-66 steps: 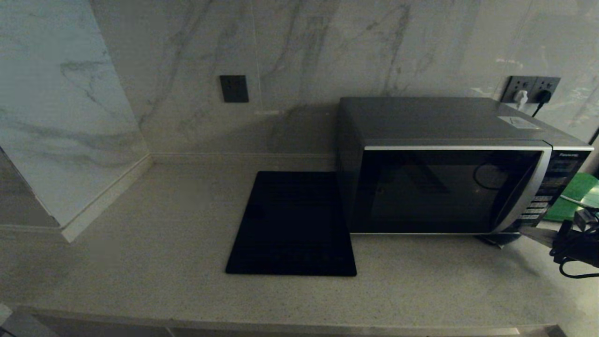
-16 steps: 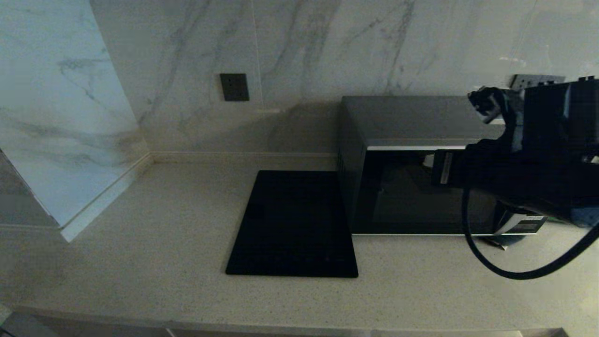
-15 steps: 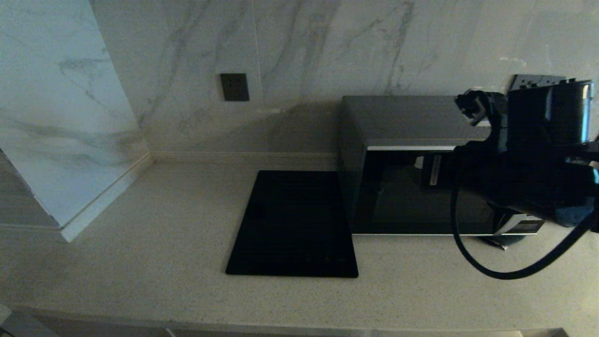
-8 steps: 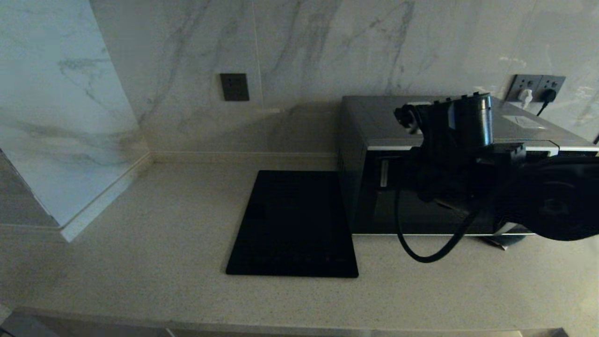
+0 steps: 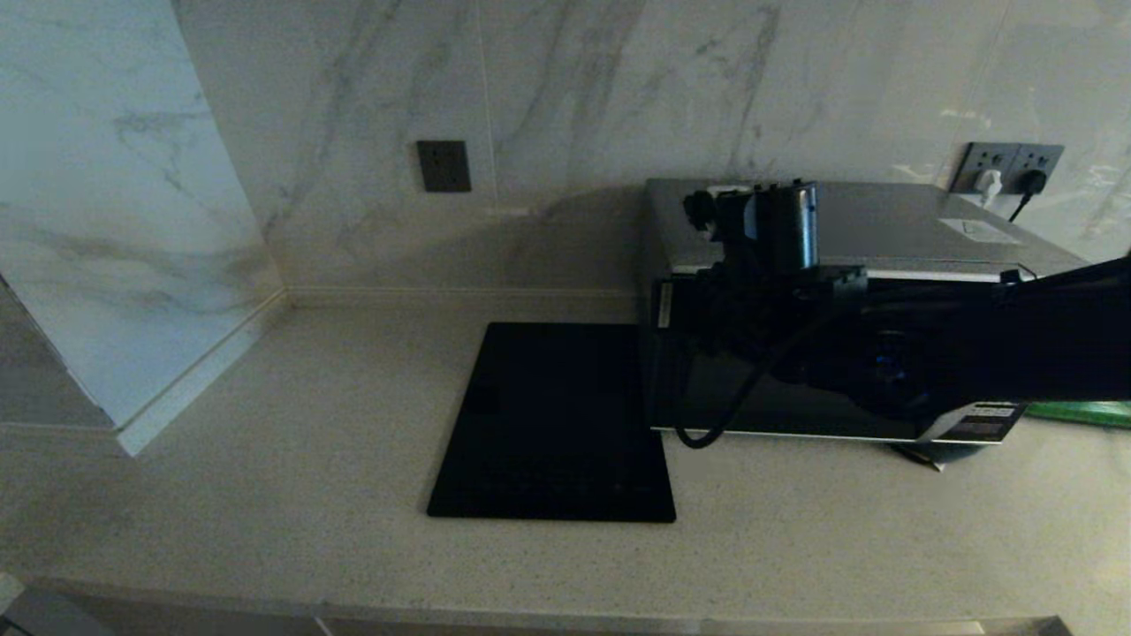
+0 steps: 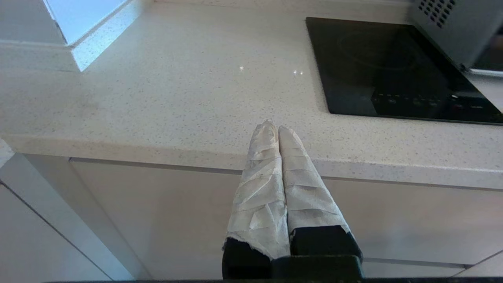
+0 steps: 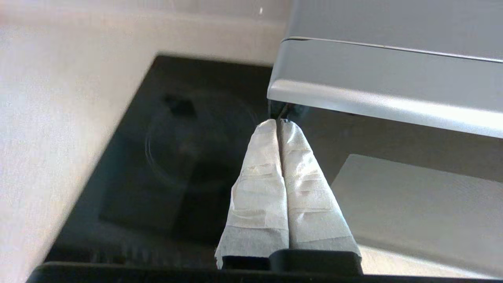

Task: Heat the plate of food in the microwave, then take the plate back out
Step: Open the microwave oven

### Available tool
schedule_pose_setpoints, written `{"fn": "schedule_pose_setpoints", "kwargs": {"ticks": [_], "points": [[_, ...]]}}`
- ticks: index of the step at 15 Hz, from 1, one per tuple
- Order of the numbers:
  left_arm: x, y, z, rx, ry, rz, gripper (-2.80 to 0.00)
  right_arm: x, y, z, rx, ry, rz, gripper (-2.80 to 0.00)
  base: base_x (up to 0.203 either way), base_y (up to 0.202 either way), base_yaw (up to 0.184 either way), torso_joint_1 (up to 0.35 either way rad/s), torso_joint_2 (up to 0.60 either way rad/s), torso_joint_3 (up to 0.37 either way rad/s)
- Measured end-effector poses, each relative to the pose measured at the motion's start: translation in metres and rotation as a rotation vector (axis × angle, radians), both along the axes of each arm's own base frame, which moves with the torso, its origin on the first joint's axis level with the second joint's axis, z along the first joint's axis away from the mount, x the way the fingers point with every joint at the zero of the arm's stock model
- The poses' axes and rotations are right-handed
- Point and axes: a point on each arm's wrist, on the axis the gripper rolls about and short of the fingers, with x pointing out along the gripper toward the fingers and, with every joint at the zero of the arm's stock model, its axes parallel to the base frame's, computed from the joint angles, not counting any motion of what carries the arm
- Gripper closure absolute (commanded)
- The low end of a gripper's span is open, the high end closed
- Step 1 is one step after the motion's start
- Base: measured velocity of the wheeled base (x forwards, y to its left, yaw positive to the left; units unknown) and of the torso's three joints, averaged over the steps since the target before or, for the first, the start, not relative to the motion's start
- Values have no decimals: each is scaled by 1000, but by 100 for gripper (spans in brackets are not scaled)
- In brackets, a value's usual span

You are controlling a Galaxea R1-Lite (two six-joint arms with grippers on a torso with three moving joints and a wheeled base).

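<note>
The microwave point(image 5: 884, 265) sits at the right of the tabletop point(image 5: 309, 424), against the marble wall, its black glass door facing me. My right arm reaches across the front of that door from the right, and the right gripper point(image 7: 278, 122) has its taped fingers point(image 7: 259, 177) pressed together with nothing between them, the tips right at the door's upper left corner, just under the silver top trim. I can't tell whether they touch the door. Below and beside that corner lies the black slab point(image 5: 552, 424), flat on the tabletop, just left of the microwave. The left gripper point(image 6: 274, 125) hangs low in front of the tabletop's near edge, fingers point(image 6: 302, 188) closed on nothing. I see no plate of food in any view. A green board point(image 5: 1078, 412) peeks out behind my right arm at the far right.
</note>
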Motion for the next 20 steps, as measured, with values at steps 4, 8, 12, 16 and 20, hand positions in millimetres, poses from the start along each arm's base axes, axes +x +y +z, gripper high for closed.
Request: {"fn": "schedule_pose_setpoints", "kwargs": {"ticks": [4, 8, 12, 16, 20], "points": [[0, 0, 0, 0, 0, 0, 0, 17, 12, -8, 2, -15, -22, 0, 0, 0, 0, 0, 0, 0], [0, 0, 0, 0, 0, 0, 0, 1, 8, 10, 26, -44, -6, 0, 0, 0, 0, 0, 0, 0], [0, 0, 0, 0, 0, 0, 0, -50, -27, 60, 60, -95, -9, 0, 0, 0, 0, 0, 0, 0], [0, 0, 0, 0, 0, 0, 0, -126, -109, 106, 58, -145, -85, 0, 0, 0, 0, 0, 0, 0], [0, 0, 0, 0, 0, 0, 0, -221, -196, 110, 17, -225, -261, 0, 0, 0, 0, 0, 0, 0]]}}
